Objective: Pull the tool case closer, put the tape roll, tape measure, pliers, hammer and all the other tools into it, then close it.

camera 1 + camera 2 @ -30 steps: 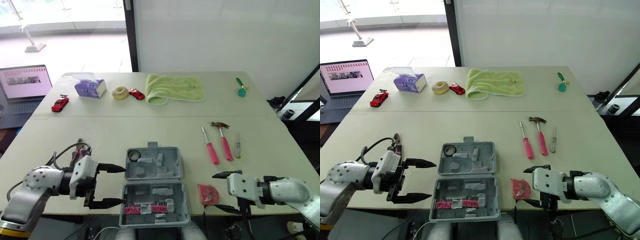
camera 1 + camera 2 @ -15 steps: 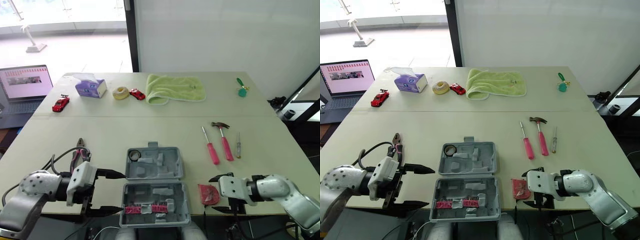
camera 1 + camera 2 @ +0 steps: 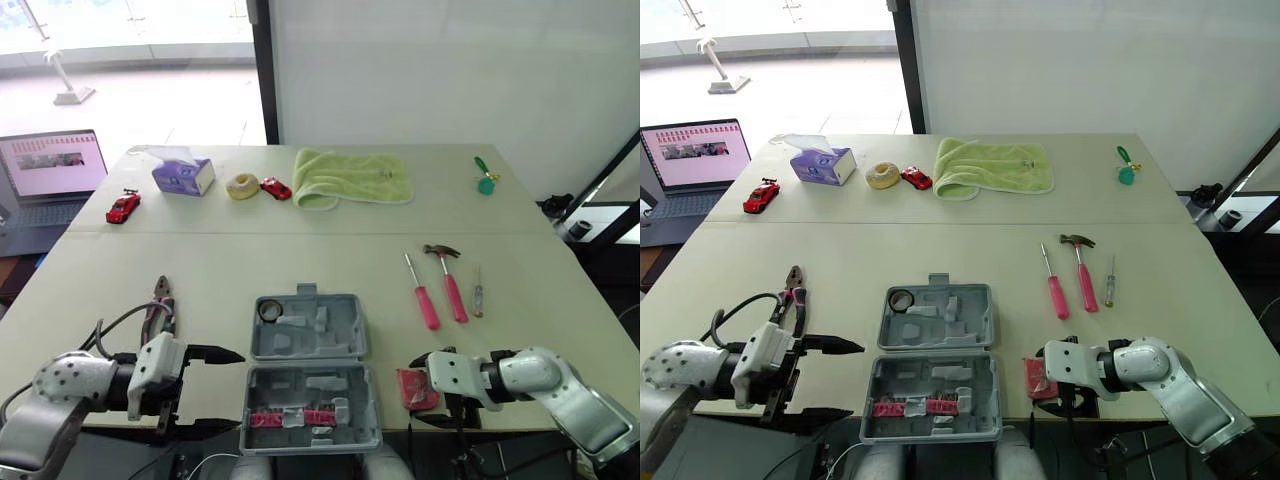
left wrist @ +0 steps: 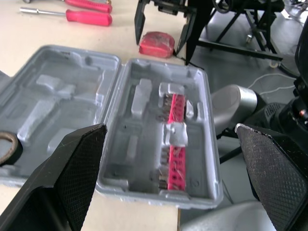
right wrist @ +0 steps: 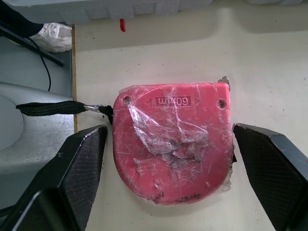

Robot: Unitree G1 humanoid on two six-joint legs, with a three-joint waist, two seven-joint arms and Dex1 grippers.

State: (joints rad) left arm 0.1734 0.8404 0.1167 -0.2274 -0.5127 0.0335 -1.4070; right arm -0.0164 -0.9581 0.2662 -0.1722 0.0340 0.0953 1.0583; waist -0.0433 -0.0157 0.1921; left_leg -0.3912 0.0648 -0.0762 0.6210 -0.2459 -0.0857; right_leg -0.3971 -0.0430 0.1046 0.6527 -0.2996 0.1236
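Tape measure (image 5: 175, 139), a red hard shell under crinkled film, lies flat on the surface (image 5: 250, 57) just beside the open tool case (image 3: 345, 335), the right gripper (image 5: 168, 129) spread wide to either side of it; rigid and probably dense, it looks slippery and best pinched across its straighter sides. Left gripper (image 3: 235, 388) hangs open on the tool case's opposite side. The tape measure's black strap (image 5: 45, 109) drops off the surface edge, and whether the right gripper touches the shell cannot be told.

Open grey tool case (image 3: 933, 375) at the near edge of the counter (image 3: 940, 250), left tool (image 3: 855, 379) spread wide beside it, right tool (image 3: 1043, 378) straddling red tape measure (image 3: 1034, 370)
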